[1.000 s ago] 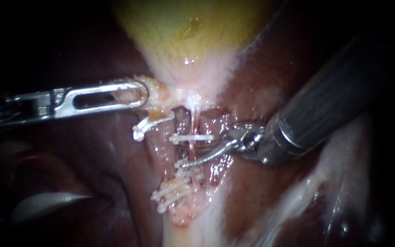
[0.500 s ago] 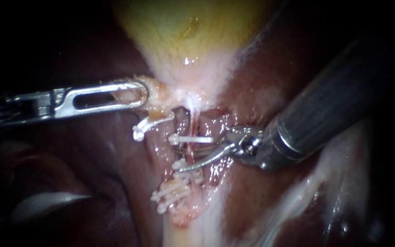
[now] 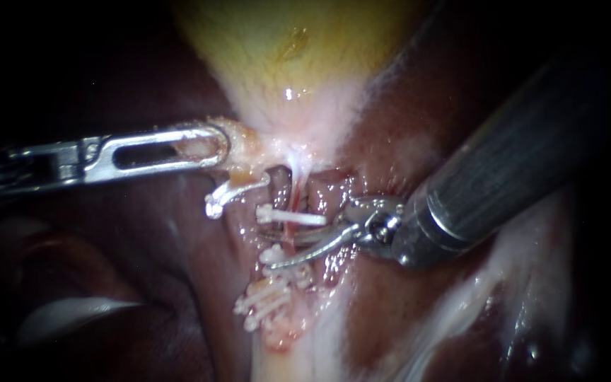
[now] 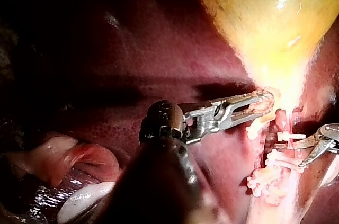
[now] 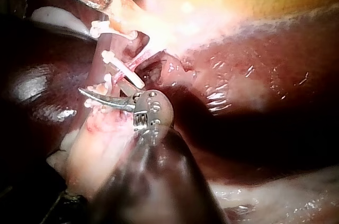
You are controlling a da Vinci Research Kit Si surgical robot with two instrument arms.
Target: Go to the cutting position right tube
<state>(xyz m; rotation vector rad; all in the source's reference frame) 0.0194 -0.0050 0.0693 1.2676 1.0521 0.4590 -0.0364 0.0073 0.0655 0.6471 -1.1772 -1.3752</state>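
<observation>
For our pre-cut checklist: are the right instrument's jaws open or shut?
Open: the right instrument shows a gap between its jaws, with the tube lying in it.

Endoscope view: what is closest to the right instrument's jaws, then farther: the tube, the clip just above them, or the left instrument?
1. The tube: between the right instrument's open jaws.
2. The clip: across the tube, above.
3. The left instrument: far left, gripping the gallbladder.

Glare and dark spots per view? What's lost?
Endoscope view: light pools on the gallbladder and clips; the edges are black, swallowing the left instrument's shaft. Left wrist view: the gallbladder glares near its neck; the liver beside it lies in shadow. Right wrist view: wet glints on the liver; the right instrument's shaft is a dark mass.
</observation>
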